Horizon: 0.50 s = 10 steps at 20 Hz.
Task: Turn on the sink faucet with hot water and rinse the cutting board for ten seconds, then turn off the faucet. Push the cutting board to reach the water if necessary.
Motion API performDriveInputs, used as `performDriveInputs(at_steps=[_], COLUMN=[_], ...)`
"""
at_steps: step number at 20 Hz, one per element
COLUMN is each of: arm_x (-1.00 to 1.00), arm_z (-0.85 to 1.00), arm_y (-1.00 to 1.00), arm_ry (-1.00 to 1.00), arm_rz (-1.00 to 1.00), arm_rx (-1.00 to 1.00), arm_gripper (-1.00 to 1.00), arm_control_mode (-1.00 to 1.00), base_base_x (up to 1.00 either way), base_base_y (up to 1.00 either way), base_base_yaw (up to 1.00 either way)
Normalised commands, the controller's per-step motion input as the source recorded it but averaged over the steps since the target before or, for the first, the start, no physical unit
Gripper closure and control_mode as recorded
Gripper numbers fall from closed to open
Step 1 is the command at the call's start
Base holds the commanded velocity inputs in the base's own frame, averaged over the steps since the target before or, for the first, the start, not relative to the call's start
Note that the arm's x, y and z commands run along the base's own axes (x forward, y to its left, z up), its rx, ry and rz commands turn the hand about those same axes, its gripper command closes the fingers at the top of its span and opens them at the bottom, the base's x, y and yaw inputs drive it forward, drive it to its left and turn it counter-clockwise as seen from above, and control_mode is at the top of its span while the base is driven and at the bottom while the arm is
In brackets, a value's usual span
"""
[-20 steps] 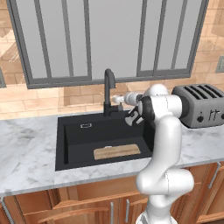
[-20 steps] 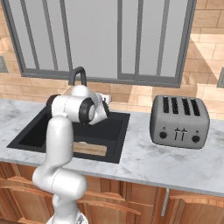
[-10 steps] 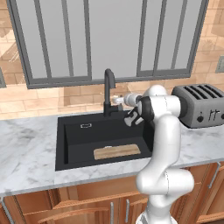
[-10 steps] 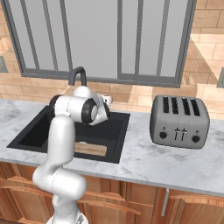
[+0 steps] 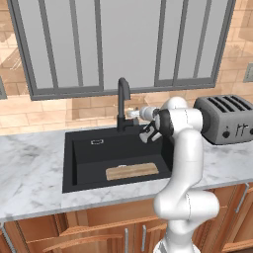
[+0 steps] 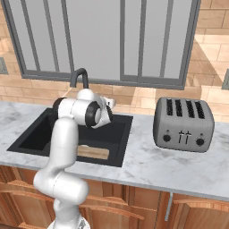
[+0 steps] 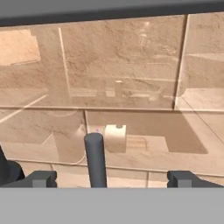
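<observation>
From the left base view the faucet (image 5: pixel 122 101) stands whole behind the sink (image 5: pixel 84 163), its spout curving toward the basin, and the gripper (image 5: pixel 132 114) sits just to the right of the stem, near its lower part. The right base view hides much of this: the arm's elbow covers the faucet's base and the hand, leaving the spout's arch (image 6: pixel 79 77) above the white joint.

The hand view looks at the tan tile wall from close by. A dark rod (image 7: pixel 95 159), probably the faucet's lever, rises at bottom centre between the two fingertips (image 7: pixel 40 178), which stand wide apart at the lower corners. Neither tip touches the rod, so the gripper is open and holds nothing. Whether the rod is the lever or part of the stem is hard to tell from this angle.

The board (image 5: pixel 132 171) lies flat on the sink floor toward the front right, well below and in front of the hand. In the right base view its end (image 6: pixel 93 152) shows beside the arm.
</observation>
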Motion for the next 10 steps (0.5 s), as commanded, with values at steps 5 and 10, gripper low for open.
performDriveInputs(at_steps=[5,10], arm_x=[0.08,0.08], arm_z=[-0.02,-0.02], arm_y=[0.03,0.04], arm_ry=[0.0,0.0], arm_rz=[0.0,0.0], arm_rx=[0.0,0.0], arm_gripper=[-1.0,-1.0], arm_control_mode=[-1.0,-1.0], base_base_x=[0.0,0.0], base_base_y=[0.0,0.0], base_base_yaw=[0.0,0.0])
